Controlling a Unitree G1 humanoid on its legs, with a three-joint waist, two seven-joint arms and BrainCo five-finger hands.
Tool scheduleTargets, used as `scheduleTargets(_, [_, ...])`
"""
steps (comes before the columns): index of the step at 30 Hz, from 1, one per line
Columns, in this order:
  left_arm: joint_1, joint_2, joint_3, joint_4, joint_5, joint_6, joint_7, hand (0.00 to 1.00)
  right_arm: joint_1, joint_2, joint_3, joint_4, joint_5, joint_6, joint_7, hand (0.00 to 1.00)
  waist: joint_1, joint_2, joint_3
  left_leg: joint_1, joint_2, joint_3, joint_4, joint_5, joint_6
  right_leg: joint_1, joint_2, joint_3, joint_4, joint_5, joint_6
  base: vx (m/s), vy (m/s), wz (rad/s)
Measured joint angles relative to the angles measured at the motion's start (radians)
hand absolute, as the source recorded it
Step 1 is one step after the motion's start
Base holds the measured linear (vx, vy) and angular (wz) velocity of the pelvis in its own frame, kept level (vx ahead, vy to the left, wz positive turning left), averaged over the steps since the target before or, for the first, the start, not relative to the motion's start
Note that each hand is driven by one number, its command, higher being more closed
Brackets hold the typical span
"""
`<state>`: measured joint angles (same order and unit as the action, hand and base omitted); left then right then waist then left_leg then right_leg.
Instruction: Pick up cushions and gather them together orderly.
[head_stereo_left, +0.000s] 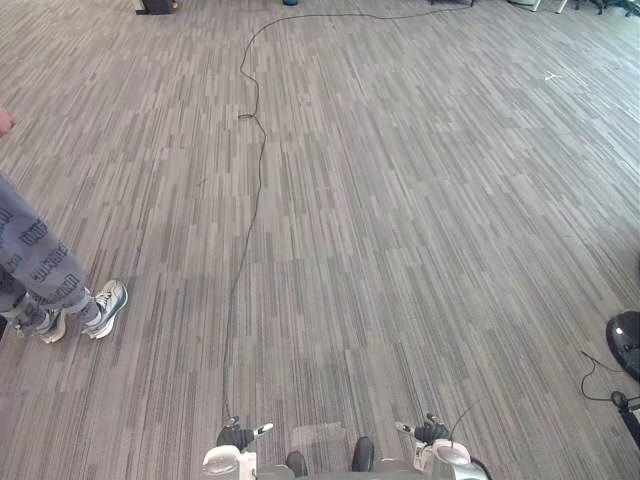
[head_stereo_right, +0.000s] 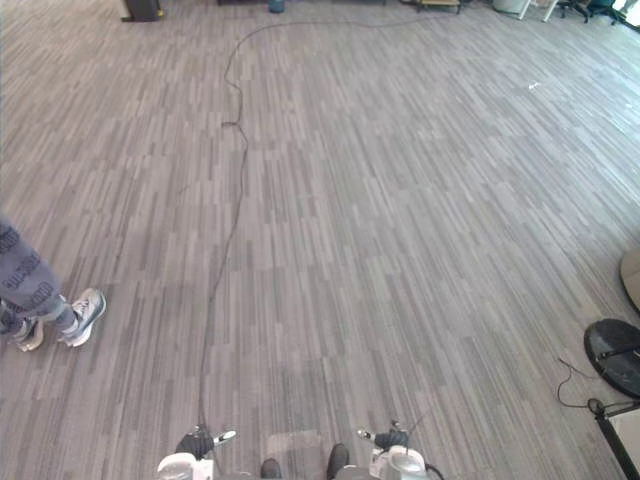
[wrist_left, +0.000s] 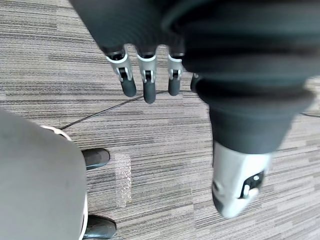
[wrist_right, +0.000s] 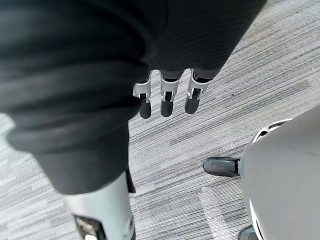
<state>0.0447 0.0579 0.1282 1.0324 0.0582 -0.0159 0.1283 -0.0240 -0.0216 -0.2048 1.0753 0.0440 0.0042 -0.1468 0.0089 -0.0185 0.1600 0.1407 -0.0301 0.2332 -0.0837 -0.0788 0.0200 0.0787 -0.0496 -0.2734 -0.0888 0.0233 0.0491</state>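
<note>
Low at the near edge, the left robot hand (head_stereo_left: 237, 437) and right robot hand (head_stereo_left: 432, 432) hang straight-fingered and empty above the grey floor (head_stereo_left: 400, 200); a person's shoes (head_stereo_left: 104, 308) stand at the left.

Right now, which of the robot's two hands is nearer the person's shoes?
The left hand: it hangs on the same side as the shoes, while the right hand hangs toward the black round stand.

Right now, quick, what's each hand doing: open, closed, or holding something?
Left hand: open, fingers straight, holding nothing.
Right hand: open, fingers straight, holding nothing.
</note>
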Motion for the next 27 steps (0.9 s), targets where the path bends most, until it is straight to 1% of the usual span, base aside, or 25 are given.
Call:
scheduleTargets(3, [-0.004, 0.004, -0.009, 0.0, 0.0, 0.001, 0.001, 0.0, -0.001, -0.001, 0.0, -0.001, 0.001, -0.001, -0.004, 0.0, -0.002, 0.0, 0.0, -0.032, 0.0, -0.016, 0.008, -0.001, -0.001, -0.024, -0.002, -0.021, 0.021, -0.021, -0.004, 0.0, -0.017, 0.17])
scheduleTargets(4, [-0.007, 0.008, -0.013, -0.002, 0.0, 0.002, 0.001, 0.0, -0.002, -0.001, 0.0, -0.002, 0.005, -0.003, -0.007, 0.0, -0.006, -0.002, 0.001, -0.056, 0.003, -0.031, 0.038, -0.014, -0.005, -0.049, -0.009, -0.029, 0.057, -0.047, -0.006, 0.08, -0.013, 0.43])
scheduleTargets(5, [-0.011, 0.009, -0.012, -0.002, -0.002, 0.002, 0.001, 0.0, -0.002, -0.003, -0.001, -0.001, 0.008, -0.004, -0.01, 0.0, -0.005, -0.003, 0.003, -0.085, 0.007, -0.045, 0.088, -0.038, -0.006, -0.066, -0.016, -0.038, 0.091, -0.069, -0.007, 0.13, -0.017, 0.53])
scheduleTargets(7, [-0.018, 0.006, -0.009, -0.012, -0.004, 0.001, 0.002, 0.0, 0.001, -0.01, -0.001, 0.0, 0.018, -0.005, -0.012, 0.0, 0.003, 0.0, 0.006, -0.143, 0.027, -0.052, 0.229, -0.115, -0.014, -0.078, -0.021, -0.051, 0.153, -0.115, -0.009, 0.13, -0.017, 0.29])
scheduleTargets(8, [-0.017, 0.005, -0.005, -0.025, -0.004, 0.001, 0.001, 0.0, 0.001, -0.011, 0.0, -0.002, 0.023, -0.007, -0.012, 0.0, 0.011, 0.004, 0.01, -0.174, 0.045, -0.044, 0.33, -0.158, -0.031, -0.074, -0.02, -0.051, 0.178, -0.144, -0.013, 0.12, -0.019, 0.02])
scheduleTargets(9, [-0.018, 0.001, 0.015, -0.044, -0.004, 0.001, 0.001, 0.0, 0.002, -0.008, 0.003, -0.012, 0.03, -0.01, -0.012, 0.0, 0.017, 0.005, 0.018, -0.236, 0.073, -0.017, 0.499, -0.186, -0.055, -0.068, -0.022, -0.048, 0.202, -0.175, -0.02, 0.14, -0.023, -0.04])
scheduleTargets(10, [-0.018, -0.008, 0.044, -0.063, -0.007, 0.0, 0.001, 0.0, 0.005, -0.005, 0.007, -0.032, 0.037, -0.01, -0.012, 0.0, 0.02, 0.007, 0.034, -0.292, 0.106, 0.013, 0.663, -0.189, -0.055, -0.051, -0.022, -0.045, 0.214, -0.193, -0.024, 0.1, -0.015, -0.1])
scheduleTargets(11, [-0.018, -0.019, 0.064, -0.079, -0.019, -0.001, 0.001, 0.0, 0.01, -0.005, 0.011, -0.05, 0.037, -0.013, -0.013, 0.0, 0.027, 0.016, 0.048, -0.35, 0.147, 0.035, 0.797, -0.189, -0.059, -0.035, -0.016, -0.041, 0.223, -0.208, -0.029, 0.15, 0.033, -0.26])
scheduleTargets(12, [-0.017, -0.03, 0.08, -0.093, -0.026, -0.004, 0.002, 0.0, 0.01, -0.007, 0.01, -0.062, 0.037, -0.013, -0.016, 0.0, 0.038, 0.027, 0.06, -0.392, 0.198, 0.055, 0.893, -0.222, -0.054, -0.009, -0.01, -0.035, 0.232, -0.231, -0.028, 0.21, 0.077, -0.25])
scheduleTargets(14, [-0.019, -0.034, 0.079, -0.103, -0.039, -0.012, 0.002, 0.0, 0.013, -0.015, 0.008, -0.061, 0.037, -0.011, -0.024, 0.0, 0.039, 0.033, 0.063, -0.454, 0.219, 0.065, 0.847, -0.244, -0.057, 0.013, -0.023, -0.027, 0.232, -0.253, -0.016, 0.28, 0.131, -0.16])
scheduleTargets(16, [-0.022, -0.033, 0.082, -0.125, -0.045, -0.023, 0.002, 0.0, 0.016, -0.018, 0.008, -0.059, 0.037, -0.009, -0.027, 0.0, 0.047, 0.024, 0.069, -0.518, 0.206, 0.062, 0.693, -0.211, -0.058, 0.03, -0.063, -0.025, 0.226, -0.276, 0.017, 0.3, 0.19, -0.07])
scheduleTargets(17, [-0.023, -0.033, 0.081, -0.134, -0.046, -0.024, 0.002, 0.0, 0.016, -0.019, 0.008, -0.056, 0.037, -0.006, -0.03, 0.0, 0.05, 0.022, 0.07, -0.543, 0.19, 0.058, 0.584, -0.155, -0.073, 0.042, -0.085, -0.024, 0.221, -0.289, 0.038, 0.32, 0.22, -0.02])
scheduleTargets(18, [-0.024, -0.032, 0.082, -0.138, -0.048, -0.025, 0.002, 0.0, 0.015, -0.019, 0.008, -0.053, 0.037, -0.006, -0.031, 0.0, 0.053, 0.02, 0.07, -0.554, 0.175, 0.057, 0.507, -0.058, -0.069, 0.056, -0.105, -0.019, 0.215, -0.303, 0.06, 0.57, 0.344, -0.04])
scheduleTargets(19, [-0.025, -0.027, 0.081, -0.136, -0.05, -0.026, 0.003, 0.0, 0.013, -0.016, 0.009, -0.029, 0.037, -0.005, -0.031, 0.0, 0.059, -0.004, 0.058, -0.544, 0.135, 0.069, 0.495, 0.0, -0.02, 0.074, -0.138, -0.007, 0.191, -0.313, 0.075, 0.62, 0.336, 0.0])
scheduleTargets(20, [-0.03, -0.024, 0.083, -0.139, -0.052, -0.03, 0.002, 0.0, 0.011, -0.004, 0.01, -0.026, 0.037, -0.004, -0.028, 0.0, 0.058, -0.011, 0.056, -0.555, 0.132, 0.082, 0.534, -0.043, -0.011, 0.087, -0.146, 0.011, 0.182, -0.297, 0.054, 0.56, 0.272, 0.0])
scheduleTargets(21, [-0.036, -0.022, 0.101, -0.139, -0.052, -0.032, 0.003, 0.0, 0.008, 0.01, 0.006, -0.033, 0.036, -0.005, -0.028, 0.0, 0.061, -0.017, 0.059, -0.571, 0.139, 0.085, 0.589, -0.075, 0.01, 0.089, -0.148, 0.029, 0.186, -0.276, 0.055, 0.57, 0.281, -0.02])
scheduleTargets(22, [-0.039, -0.009, 0.123, -0.138, -0.051, -0.032, 0.004, 0.0, 0.008, 0.037, -0.005, -0.04, 0.035, -0.008, -0.027, 0.0, 0.068, -0.037, 0.062, -0.562, 0.142, 0.091, 0.654, -0.135, 0.025, 0.091, -0.166, 0.053, 0.243, -0.253, 0.081, 0.54, 0.289, -0.09])
scheduleTargets(23, [-0.039, 0.0, 0.117, -0.134, -0.05, -0.029, 0.004, 0.0, 0.009, 0.043, -0.011, -0.039, 0.035, -0.008, -0.027, 0.0, 0.072, -0.046, 0.058, -0.549, 0.141, 0.097, 0.662, -0.157, 0.029, 0.078, -0.173, 0.069, 0.296, -0.246, 0.093, 0.63, 0.323, -0.15])
scheduleTargets(24, [-0.039, 0.013, 0.105, -0.123, -0.045, -0.023, 0.004, 0.0, 0.01, 0.044, -0.018, -0.039, 0.035, -0.009, -0.026, 0.0, 0.076, -0.052, 0.057, -0.505, 0.141, 0.105, 0.657, -0.194, 0.028, 0.032, -0.188, 0.093, 0.443, -0.228, 0.119, 0.41, 0.184, -0.13])
scheduleTargets(25, [-0.039, 0.02, 0.093, -0.112, -0.042, -0.02, 0.004, 0.0, 0.011, 0.043, -0.02, -0.04, 0.035, -0.012, -0.026, 0.0, 0.075, -0.053, 0.059, -0.47, 0.139, 0.11, 0.644, -0.217, 0.024, -0.015, -0.2, 0.109, 0.579, -0.19, 0.129, 0.5, 0.195, -0.17])
scheduleTargets(26, [-0.042, 0.037, 0.071, -0.106, -0.04, -0.017, 0.004, 0.0, 0.011, 0.043, -0.019, -0.048, 0.035, -0.015, -0.024, 0.0, 0.073, -0.062, 0.066, -0.408, 0.132, 0.113, 0.613, -0.238, 0.023, -0.104, -0.221, 0.13, 0.79, -0.124, 0.132, 0.48, 0.124, -0.11])
scheduleTargets(27, [-0.042, 0.047, 0.059, -0.088, -0.04, -0.006, 0.004, 0.0, 0.013, 0.041, -0.019, -0.066, 0.034, -0.017, -0.023, 0.0, 0.067, -0.059, 0.075, -0.327, 0.129, 0.112, 0.575, -0.26, 0.019, -0.184, -0.232, 0.117, 1.004, -0.132, 0.103, 0.47, 0.085, -0.11])
